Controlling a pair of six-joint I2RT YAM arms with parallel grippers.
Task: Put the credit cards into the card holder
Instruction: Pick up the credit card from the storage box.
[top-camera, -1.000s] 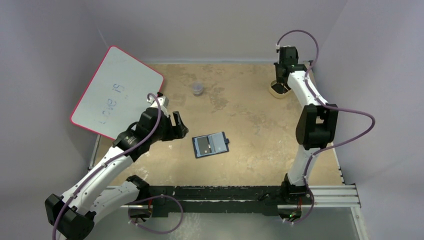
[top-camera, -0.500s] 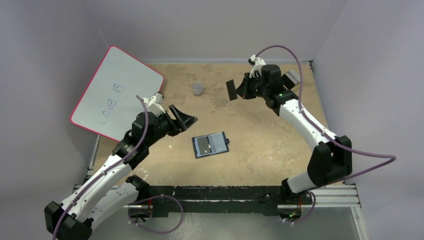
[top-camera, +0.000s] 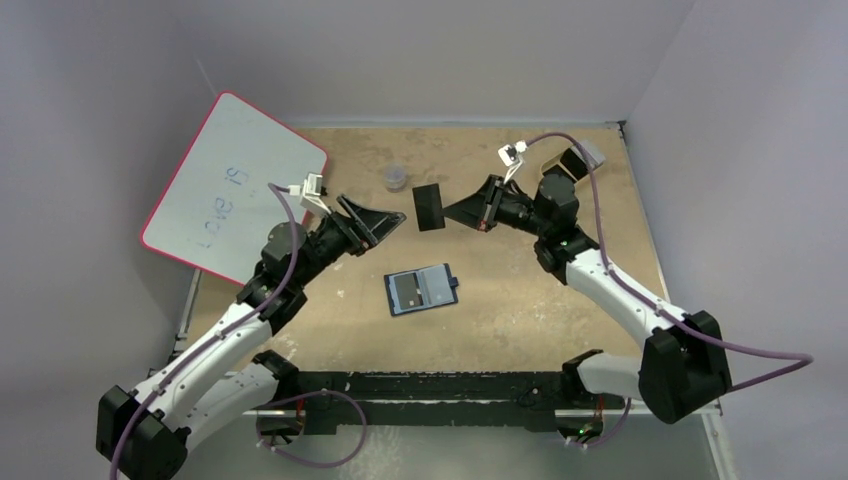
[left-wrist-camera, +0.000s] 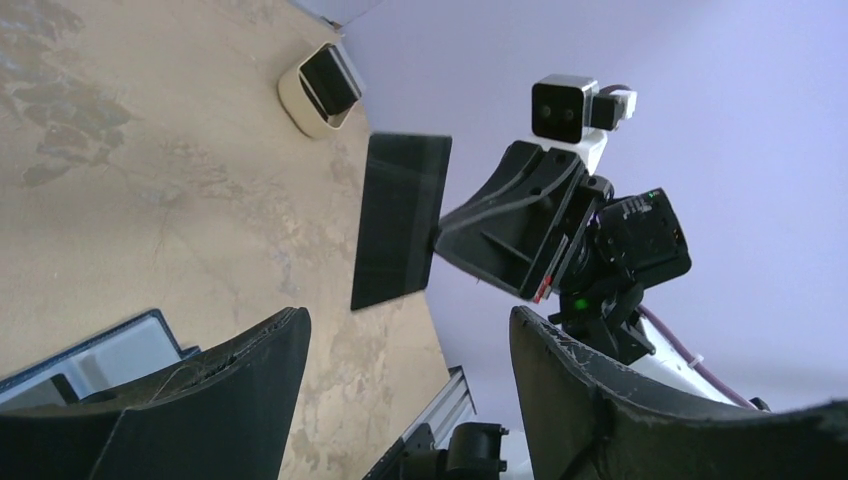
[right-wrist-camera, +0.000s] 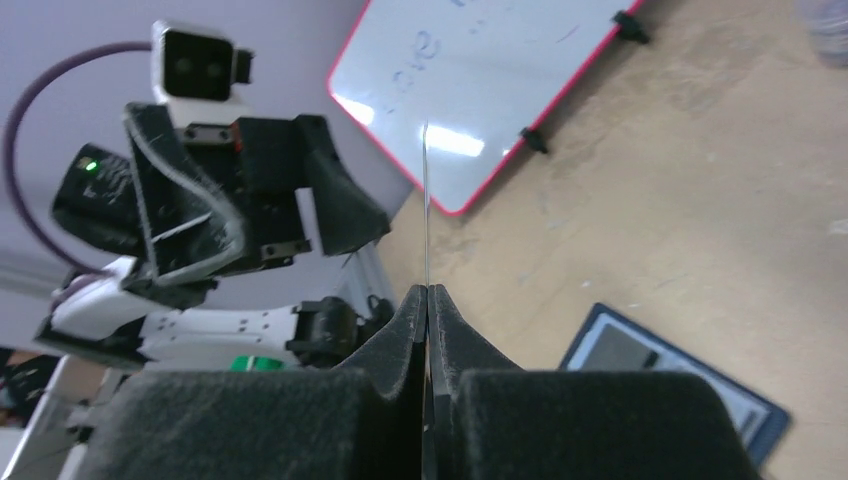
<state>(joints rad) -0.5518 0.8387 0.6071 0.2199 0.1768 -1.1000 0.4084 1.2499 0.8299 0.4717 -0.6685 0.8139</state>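
The card holder (top-camera: 421, 289) lies open on the table centre, navy with blue-grey pockets; it also shows in the right wrist view (right-wrist-camera: 680, 375) and in the left wrist view (left-wrist-camera: 100, 355). My right gripper (top-camera: 462, 211) is shut on a dark credit card (top-camera: 430, 207) and holds it in the air above and behind the holder. The card is edge-on in the right wrist view (right-wrist-camera: 426, 210) and face-on in the left wrist view (left-wrist-camera: 400, 220). My left gripper (top-camera: 393, 222) is open and empty, just left of the card, jaws facing it (left-wrist-camera: 405, 330).
A pink-edged whiteboard (top-camera: 230, 185) leans at the back left. A small clear cup (top-camera: 396, 178) stands at the back centre. A tan oval tray (top-camera: 556, 160) sits at the back right behind the right arm, with a pale grey flat piece (top-camera: 588, 152) beside it.
My right arm has swung from the tan tray to the middle, carrying the dark card. My left gripper has lifted and moved right toward the card.
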